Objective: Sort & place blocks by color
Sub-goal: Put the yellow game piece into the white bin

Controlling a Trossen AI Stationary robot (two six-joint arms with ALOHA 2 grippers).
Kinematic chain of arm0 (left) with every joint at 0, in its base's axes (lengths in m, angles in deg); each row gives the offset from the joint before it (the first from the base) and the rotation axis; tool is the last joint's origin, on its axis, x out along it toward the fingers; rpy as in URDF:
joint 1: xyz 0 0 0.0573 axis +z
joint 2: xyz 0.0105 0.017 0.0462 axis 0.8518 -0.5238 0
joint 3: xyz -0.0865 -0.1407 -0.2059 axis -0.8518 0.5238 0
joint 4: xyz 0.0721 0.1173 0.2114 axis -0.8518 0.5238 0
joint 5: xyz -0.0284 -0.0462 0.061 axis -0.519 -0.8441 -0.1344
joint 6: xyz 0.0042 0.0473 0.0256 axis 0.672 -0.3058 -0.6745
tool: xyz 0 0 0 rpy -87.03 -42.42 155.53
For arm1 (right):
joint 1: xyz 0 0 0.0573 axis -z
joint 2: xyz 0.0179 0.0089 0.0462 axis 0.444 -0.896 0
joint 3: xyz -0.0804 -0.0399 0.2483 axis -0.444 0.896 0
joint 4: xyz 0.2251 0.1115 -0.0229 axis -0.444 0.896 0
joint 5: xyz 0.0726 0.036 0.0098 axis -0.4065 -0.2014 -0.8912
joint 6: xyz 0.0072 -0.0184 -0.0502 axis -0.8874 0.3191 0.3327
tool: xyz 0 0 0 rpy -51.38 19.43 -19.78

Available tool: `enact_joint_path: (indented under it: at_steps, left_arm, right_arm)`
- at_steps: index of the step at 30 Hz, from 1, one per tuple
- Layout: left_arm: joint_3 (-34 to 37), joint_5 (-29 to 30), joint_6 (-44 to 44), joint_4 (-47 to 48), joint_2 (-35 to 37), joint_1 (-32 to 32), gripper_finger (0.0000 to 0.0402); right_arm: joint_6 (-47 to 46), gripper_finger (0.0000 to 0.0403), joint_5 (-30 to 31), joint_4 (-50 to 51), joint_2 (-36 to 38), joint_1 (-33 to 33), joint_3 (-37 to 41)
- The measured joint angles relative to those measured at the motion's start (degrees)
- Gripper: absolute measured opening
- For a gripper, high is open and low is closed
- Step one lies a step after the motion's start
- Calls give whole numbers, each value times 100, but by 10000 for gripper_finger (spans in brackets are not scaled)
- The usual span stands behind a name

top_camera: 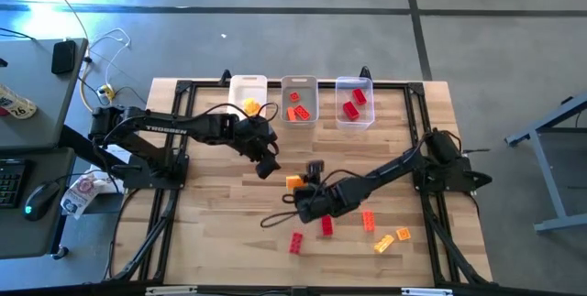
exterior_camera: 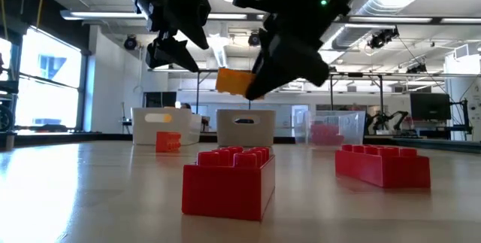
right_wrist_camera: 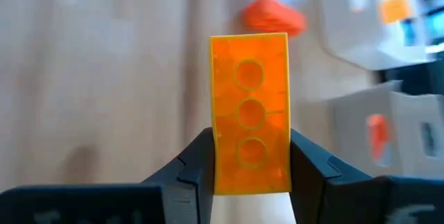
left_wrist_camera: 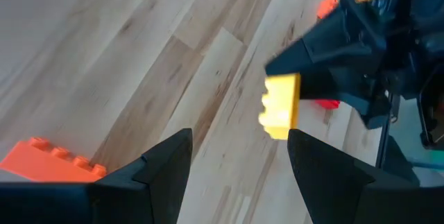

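White "TROSSEN" lettering marks the left arm, whose left gripper (top_camera: pixel 267 165) hangs spread and empty beside the right gripper (top_camera: pixel 303 184) pinching a yellow-orange studded plastic brick (right_wrist_camera: pixel 250 123) above mid-table, its hollow underside visible only from the right wrist.

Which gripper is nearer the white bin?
The left. The left gripper hangs open just in front of the white bin; the right gripper, shut on a yellow block, is farther toward the table's middle.
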State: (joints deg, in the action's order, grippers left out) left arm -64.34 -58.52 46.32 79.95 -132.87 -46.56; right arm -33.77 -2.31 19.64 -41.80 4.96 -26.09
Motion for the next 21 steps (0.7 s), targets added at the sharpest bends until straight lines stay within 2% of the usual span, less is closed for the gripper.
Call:
enact_joint_path:
  at_steps: [7, 15, 21]
  left_arm:
    - [0, 11, 105, -209, -2, 0, 225]
    - [0, 110, 105, -524, -2, 0, 225]
    - [0, 310, 107, -530, -2, 0, 225]
  right_arm:
    - [266, 110, 701, -383, 2, 266, 0]
    - [967, 110, 1143, -1170, 4, 418, 0]
    - [1251, 110, 1201, -1566, 4, 437, 0]
